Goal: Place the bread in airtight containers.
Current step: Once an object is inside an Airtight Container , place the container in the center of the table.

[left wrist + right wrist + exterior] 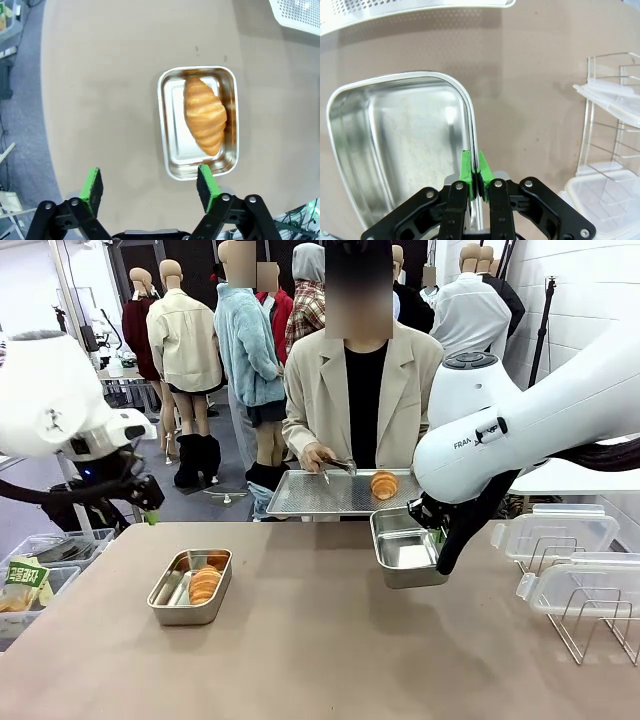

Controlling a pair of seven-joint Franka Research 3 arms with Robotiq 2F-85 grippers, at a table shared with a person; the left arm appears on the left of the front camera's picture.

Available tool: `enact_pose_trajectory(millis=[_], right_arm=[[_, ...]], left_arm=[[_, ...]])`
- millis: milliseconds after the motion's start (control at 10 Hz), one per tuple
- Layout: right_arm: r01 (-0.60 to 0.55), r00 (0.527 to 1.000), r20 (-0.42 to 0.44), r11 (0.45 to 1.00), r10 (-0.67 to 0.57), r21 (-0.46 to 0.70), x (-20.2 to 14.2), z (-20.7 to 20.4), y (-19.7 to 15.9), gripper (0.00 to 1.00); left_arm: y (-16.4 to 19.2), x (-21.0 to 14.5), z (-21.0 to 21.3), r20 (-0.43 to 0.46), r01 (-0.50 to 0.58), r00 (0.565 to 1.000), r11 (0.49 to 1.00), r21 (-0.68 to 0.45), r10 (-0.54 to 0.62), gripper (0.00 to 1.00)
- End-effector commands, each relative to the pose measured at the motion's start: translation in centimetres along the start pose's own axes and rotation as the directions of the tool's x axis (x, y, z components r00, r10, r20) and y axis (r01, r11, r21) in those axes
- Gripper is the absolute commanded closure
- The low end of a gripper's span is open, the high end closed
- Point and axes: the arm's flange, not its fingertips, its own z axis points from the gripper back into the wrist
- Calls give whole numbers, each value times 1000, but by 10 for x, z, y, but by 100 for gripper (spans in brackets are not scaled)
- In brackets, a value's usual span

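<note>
One croissant [205, 584] lies in a steel container [160, 600] on the table's left half; the left wrist view looks down on that croissant [205, 115] and its container [172, 150]. My left gripper [150, 185] hangs open above it, inside the table's left edge [150, 512]. My right gripper [476, 172] is shut on the right rim of an empty container [395, 140], which it holds tilted below the person's tray [405, 550]. The second croissant [384, 484] rests on that flat tray [300, 495].
The person at the far side holds the tray, with tongs [340, 467] in one hand. Clear lids [560, 530] rest on a wire rack [590, 625] at the right. A bin [45, 565] stands beside the table's left.
</note>
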Motion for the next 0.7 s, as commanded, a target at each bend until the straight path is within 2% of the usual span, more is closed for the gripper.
enact_pose_trajectory(millis=[0,200,300,600], right_arm=[[-1,1000,19,1000,1,12,1,1,0,100],[-1,1000,19,1000,1,12,1,1,0,100],[-1,1000,19,1000,1,12,1,1,0,100],[-1,1000,19,1000,1,12,1,1,0,100]], left_arm=[[30,4,11,-27,-12,1000,1000,-19,12,0],[48,-5,20,1,-41,999,998,-52,41,0],[29,2,14,-15,-21,1000,1000,-3,21,0],[29,2,14,-15,-21,1000,1000,-3,21,0]])
